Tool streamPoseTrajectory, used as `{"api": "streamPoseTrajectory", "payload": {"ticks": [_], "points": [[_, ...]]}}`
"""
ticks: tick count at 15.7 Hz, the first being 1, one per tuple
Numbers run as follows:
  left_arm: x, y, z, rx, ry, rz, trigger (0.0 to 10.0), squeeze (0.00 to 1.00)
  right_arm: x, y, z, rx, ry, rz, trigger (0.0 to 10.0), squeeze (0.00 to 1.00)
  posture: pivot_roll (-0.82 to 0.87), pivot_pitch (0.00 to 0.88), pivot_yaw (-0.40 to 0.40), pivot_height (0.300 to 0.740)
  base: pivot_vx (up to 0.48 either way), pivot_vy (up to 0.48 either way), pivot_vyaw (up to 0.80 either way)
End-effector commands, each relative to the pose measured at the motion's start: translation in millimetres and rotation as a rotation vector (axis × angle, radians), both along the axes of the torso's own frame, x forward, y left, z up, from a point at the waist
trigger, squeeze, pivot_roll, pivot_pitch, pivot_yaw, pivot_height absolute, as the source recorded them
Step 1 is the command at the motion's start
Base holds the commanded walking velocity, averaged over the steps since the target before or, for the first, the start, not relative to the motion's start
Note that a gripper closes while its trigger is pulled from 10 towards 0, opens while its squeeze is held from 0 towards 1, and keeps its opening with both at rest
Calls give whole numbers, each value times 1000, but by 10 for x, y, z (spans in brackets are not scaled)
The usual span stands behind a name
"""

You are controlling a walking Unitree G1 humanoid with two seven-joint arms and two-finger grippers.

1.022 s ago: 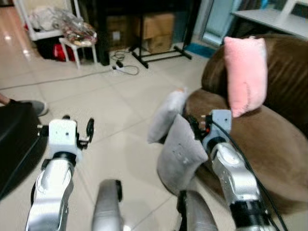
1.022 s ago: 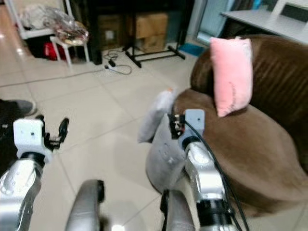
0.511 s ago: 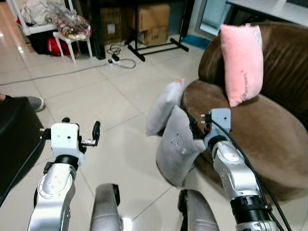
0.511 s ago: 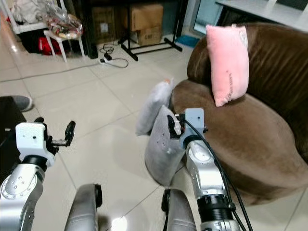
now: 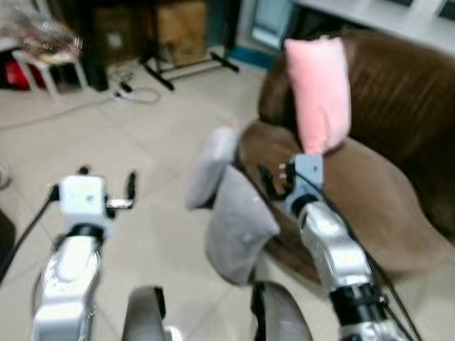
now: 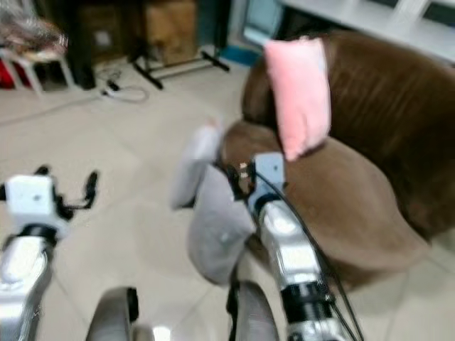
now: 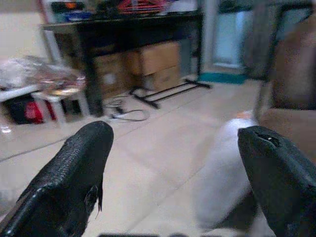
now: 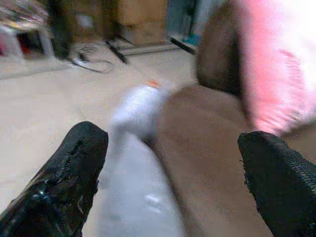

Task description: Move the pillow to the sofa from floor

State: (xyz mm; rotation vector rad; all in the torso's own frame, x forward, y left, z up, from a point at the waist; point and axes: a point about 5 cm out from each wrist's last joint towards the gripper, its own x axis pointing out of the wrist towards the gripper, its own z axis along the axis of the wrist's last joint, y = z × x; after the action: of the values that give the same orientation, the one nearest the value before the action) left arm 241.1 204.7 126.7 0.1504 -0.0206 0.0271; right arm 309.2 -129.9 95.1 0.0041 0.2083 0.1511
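Observation:
Two grey pillows stand on the tiled floor, leaning on the front of a brown sofa (image 5: 377, 192). The darker, nearer pillow (image 5: 238, 224) is just left of my right gripper (image 5: 270, 177), which hovers open at its top edge beside the sofa seat. The paler pillow (image 5: 210, 167) stands behind it and also appears in the left wrist view (image 7: 222, 173). A pink pillow (image 5: 318, 92) stands upright on the sofa. My left gripper (image 5: 106, 181) is held open over bare floor, well left of the pillows. The right wrist view looks past open fingers (image 8: 64, 173) at both pillows and the seat.
At the back stand a white stool (image 5: 43, 53) with a bag on it, cardboard boxes (image 5: 178, 28) under a dark table, and a black stand with a cable (image 5: 142, 92) on the tiles. My knees (image 5: 146, 312) are at the bottom edge. Open floor lies to the left.
The whole picture has shifted left and become blurred, so the camera moved. Both arms keep much the same pose, and the pillows stay where they were.

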Motion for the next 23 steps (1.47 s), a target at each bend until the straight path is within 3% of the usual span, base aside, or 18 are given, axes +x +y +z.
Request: {"api": "streamPoseTrajectory", "payload": {"ticks": [1,5,11,14,23], "points": [[-18,20,2,13,3,-3,10000,1000,-1,-38,-21,20,18,-11,10000,0,-32,0,-104,560,337,0,0],[-35,23,-2,18,2,-2,10000,1000,-12,13,-12,13,9,47,10000,0,-31,0,-108,560,337,0,0],[-26,27,-24,39,10,2,10000,1000,-26,67,-49,10,36,135,10000,0,-33,0,-97,560,279,0,520],[-19,26,-33,58,16,6,10000,722,-19,36,-85,5,67,143,10000,0,-35,0,-93,537,0,0,0],[-37,24,-119,99,79,-56,10000,635,45,90,-264,-27,174,184,10000,0,-9,0,-113,462,0,0,0]]}}
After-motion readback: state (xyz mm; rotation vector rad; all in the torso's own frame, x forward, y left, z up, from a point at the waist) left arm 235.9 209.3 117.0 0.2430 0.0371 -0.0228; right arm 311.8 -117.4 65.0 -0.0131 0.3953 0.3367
